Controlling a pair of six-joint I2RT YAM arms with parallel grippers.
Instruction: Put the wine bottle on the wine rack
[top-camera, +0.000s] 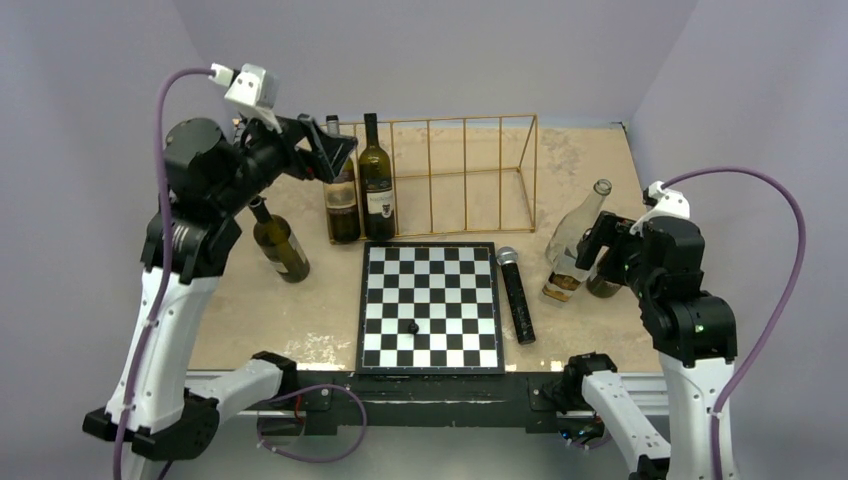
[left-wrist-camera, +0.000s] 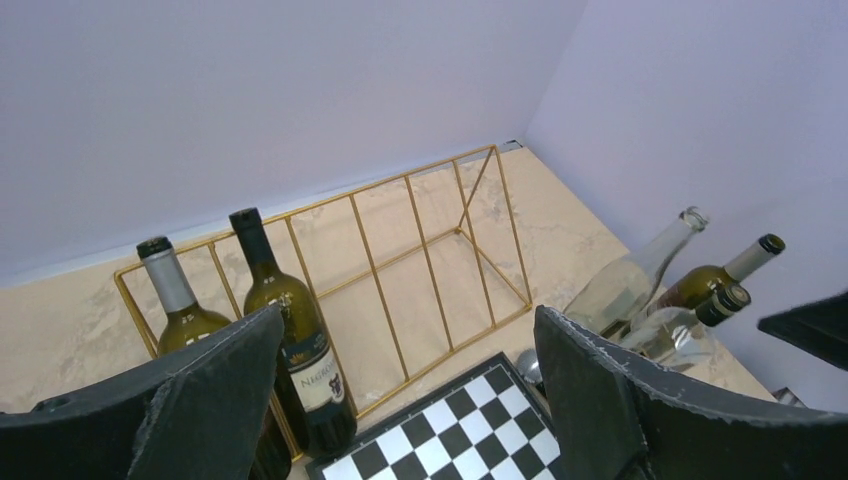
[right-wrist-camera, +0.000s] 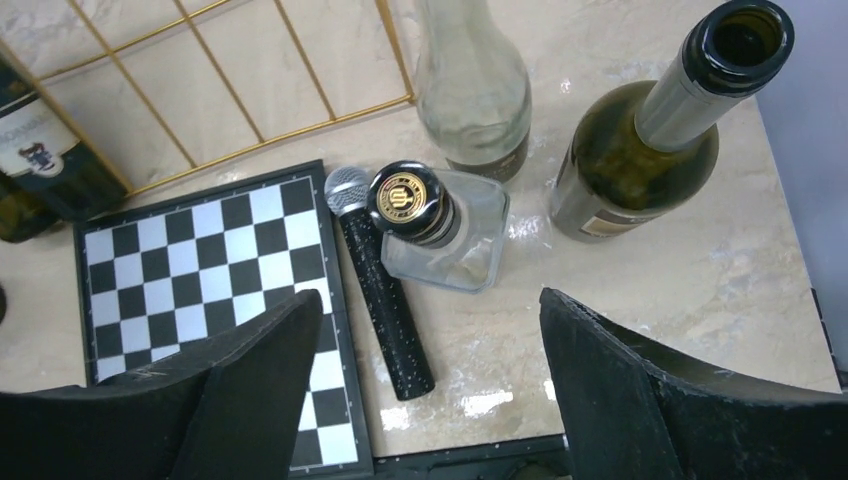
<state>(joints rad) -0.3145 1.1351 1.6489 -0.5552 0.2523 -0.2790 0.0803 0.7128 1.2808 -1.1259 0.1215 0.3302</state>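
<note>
Top external view: we count one boxy gold-wire wine rack (top-camera: 465, 170) at upper centre, two dark glass wine bottles (top-camera: 377, 190) upright at its left end, and one dark bottle (top-camera: 283, 250) tilted at left. Left jaws and right jaws both gape, empty.

Soft, even overhead light, faint shadows, small glare patches on the table (right-wrist-camera: 480, 402); views fairly sharp.

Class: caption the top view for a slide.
Two bottles stand at the left end of the rack; chessboard and microphone in front.
</note>
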